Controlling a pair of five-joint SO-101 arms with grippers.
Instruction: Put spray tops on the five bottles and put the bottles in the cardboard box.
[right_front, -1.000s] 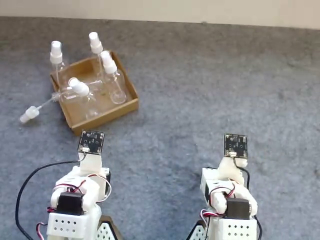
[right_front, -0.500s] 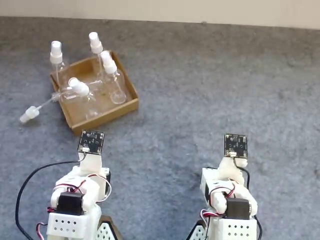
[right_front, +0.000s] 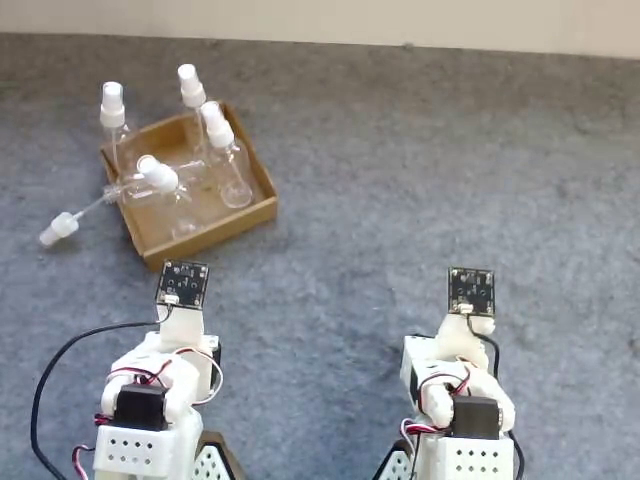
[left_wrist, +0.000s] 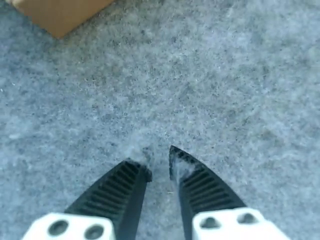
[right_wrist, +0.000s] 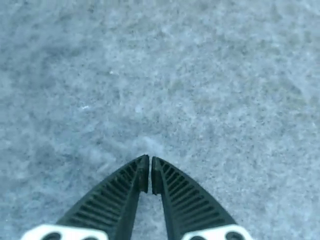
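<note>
**A:** We're looking down over the grey carpet (right_front: 420, 170), and the cardboard box (right_front: 262, 212) sits far out on the left, well ahead of the left arm (right_front: 165, 375).

**B:** We count four bottles standing upright in it, each with a white spray top on. There's the far-left bottle (right_front: 113, 118) at the box's corner, the far bottle (right_front: 191, 90) by the back wall, the right-hand bottle (right_front: 233, 178) and the near bottle (right_front: 163, 185).

**A:** And on the carpet just left of the box we have a loose spray top (right_front: 57, 229). Its thin tube points back toward the box's left wall. Something clear lies at that wall, but we can't tell what it is.

**B:** Over to the wrists. The left gripper (left_wrist: 158, 166) hangs over bare carpet with its jaws a little apart and nothing between them. A corner of the box shows farther off.

**A:** The right gripper (right_wrist: 150, 174) is over carpet too, with its jaws pressed together at the tips and nothing in them.

**B:** From above, the right arm (right_front: 458, 385) is folded back near its base, well away from the box.
</note>
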